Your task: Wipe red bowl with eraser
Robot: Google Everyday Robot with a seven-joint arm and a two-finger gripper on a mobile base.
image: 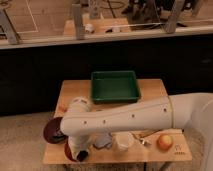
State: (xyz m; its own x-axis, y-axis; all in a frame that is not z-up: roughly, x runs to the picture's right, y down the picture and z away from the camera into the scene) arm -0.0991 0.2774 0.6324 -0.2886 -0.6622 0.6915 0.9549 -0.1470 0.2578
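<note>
My arm reaches in from the right across the wooden table (165,87), bends near the left side and points down. The gripper (80,153) sits at the front left, over the red bowl (68,149). Only a red sliver of the bowl's left rim shows beside the wrist. The gripper is shut, and its dark tip hangs well above the bowl. I cannot make out the eraser as a separate thing; it is hidden at the gripper's tip or under the arm.
A maroon dish (52,131) lies just behind and left of the bowl. A green tray (114,86) stands at the back. A white cup (123,141), a grey-blue sponge (102,142), utensils (145,137) and an orange fruit (164,142) line the front.
</note>
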